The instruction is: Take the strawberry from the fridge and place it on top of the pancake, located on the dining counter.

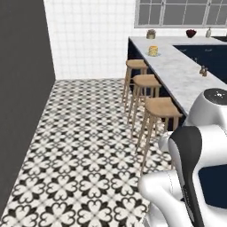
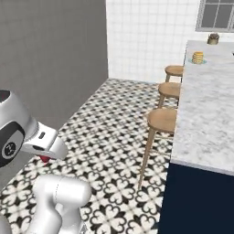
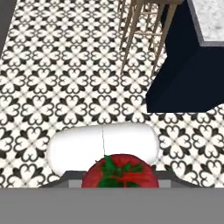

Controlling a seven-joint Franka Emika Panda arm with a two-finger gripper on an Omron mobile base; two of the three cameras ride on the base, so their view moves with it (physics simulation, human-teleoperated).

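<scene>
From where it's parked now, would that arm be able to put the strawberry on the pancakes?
Probably not yet. The pancakes sit at the far end of the counter, past three stools, while the fingers hold the strawberry high over the floor. Nothing blocks the way; it looks too far.

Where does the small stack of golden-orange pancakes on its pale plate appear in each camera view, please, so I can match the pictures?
Left base view: the stack of golden-orange pancakes sits upper centre-right, at the far end of the long white-grey marble counter.
Right base view: the pancakes sit upper right, again on the counter's far end.
Hand view: not in it.
Shared landmark: the row of round wooden stools along the counter, legs at the hand view's top.
</scene>
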